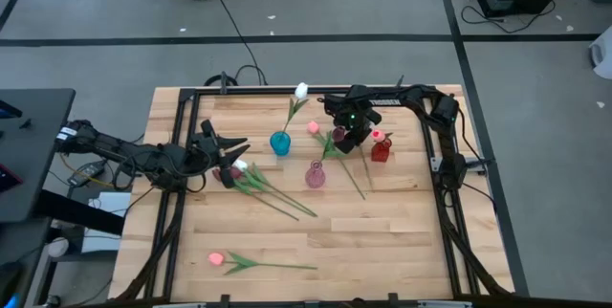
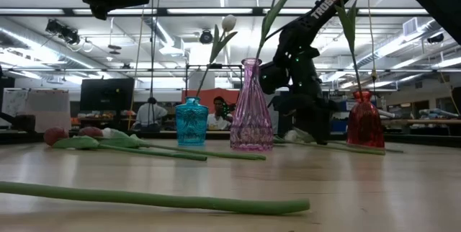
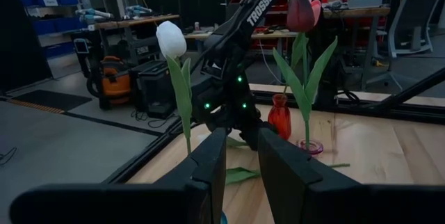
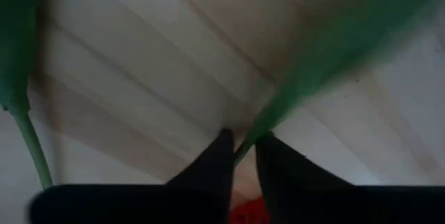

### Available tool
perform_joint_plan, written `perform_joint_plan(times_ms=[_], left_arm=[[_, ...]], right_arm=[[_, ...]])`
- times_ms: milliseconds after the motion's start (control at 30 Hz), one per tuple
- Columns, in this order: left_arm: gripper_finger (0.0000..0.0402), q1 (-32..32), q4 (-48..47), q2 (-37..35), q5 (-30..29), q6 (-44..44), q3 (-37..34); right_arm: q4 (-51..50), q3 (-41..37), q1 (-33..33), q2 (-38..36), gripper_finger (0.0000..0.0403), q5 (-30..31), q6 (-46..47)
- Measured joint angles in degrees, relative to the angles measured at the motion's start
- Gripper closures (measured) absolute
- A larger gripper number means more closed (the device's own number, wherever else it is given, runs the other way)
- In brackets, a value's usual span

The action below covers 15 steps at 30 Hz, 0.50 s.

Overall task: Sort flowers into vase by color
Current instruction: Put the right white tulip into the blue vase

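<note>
Scanning the worktop [image 1: 382, 241] first, we count three vases filled: white tulip [image 1: 301, 90] in the blue vase [image 1: 279, 143], maroon in the pink vase [image 1: 315, 176], pink in the red vase [image 1: 381, 150]. We judge the job part done, with several stems loose. Our right gripper [image 4: 241, 147] pinches a green stem [image 4: 306, 78] by the red vase; our left gripper [image 3: 241, 156] waits empty, fingers slightly apart, over the loose bunch [image 1: 263, 186].

Right arm: extended over table's far side, wrist pitched down. Right gripper [image 4: 242, 156] fingers nearly together, narrow gap betw. tips, thin green stem in gap. Left arm: reaches in high from table's left edge. Left gripper [image 3: 242, 156] fingers level, parallel, slightly apart, nothing betw. them.
</note>
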Motion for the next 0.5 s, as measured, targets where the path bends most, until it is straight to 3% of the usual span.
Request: perform_joint_plan(times_ms=[133,300,500], left_arm=[[0.0310,0.01,-0.29,0.02,0.00,0.04,0.00],[0.0310,0.00,-0.69,0.02,0.00,0.04,0.00],[0.0310,0.00,-0.69,0.01,0.00,0.04,0.00]], right_arm=[[0.60,0.14,-0.32,-1.54,0.0390,0.20,-3.07],[2.50,1.57,-0.68,-6.76,0.0379,0.13,-8.91],[15.02,1.79,-0.76,-14.31,0.0390,-9.20,-11.45]])
